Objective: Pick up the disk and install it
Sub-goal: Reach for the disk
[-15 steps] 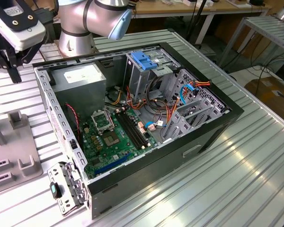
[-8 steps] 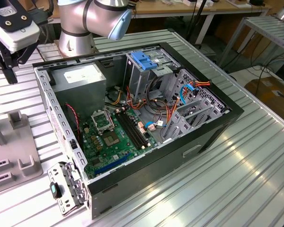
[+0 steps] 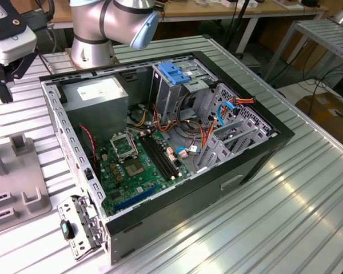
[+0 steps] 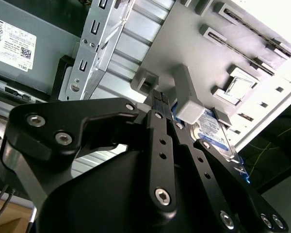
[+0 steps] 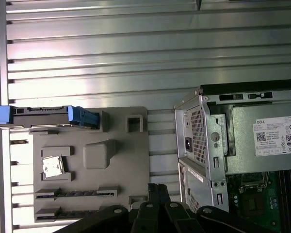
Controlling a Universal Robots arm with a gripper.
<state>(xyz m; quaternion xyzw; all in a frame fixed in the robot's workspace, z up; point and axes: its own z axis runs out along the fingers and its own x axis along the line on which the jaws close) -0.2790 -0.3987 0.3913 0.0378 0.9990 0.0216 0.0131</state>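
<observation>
**Pincer closed and empty above the fixture, disk sitting in its slot**

The gripper (image 4: 160, 99) is hanging above the grey fixture plate (image 5: 136, 160). In the second wrist view its two black fingers (image 4: 161, 145) are running side by side, drawn together with nothing caught between them. It is gripping nothing and touching nothing.

Moving out past the tips, the disk (image 5: 41, 116) is standing on edge in a slot along one border of that plate. Its blue carrier frame is poking out at both ends, apart from the pincer. The second wrist view is catching its white-and-blue label behind a grey block of the fixture.

Just beside the plate, the open computer case (image 3: 263, 148) is lying on the ribbed metal table (image 3: 286, 228). It is showing the grey power supply (image 3: 97, 94), the green motherboard (image 3: 137, 165) and a light-blue bracket (image 3: 174, 71) on top of the drive cage. In the exterior view the pincer is hovering at the exterior view's left, and the arm's silver base (image 3: 97, 34) is standing behind the case.
</observation>
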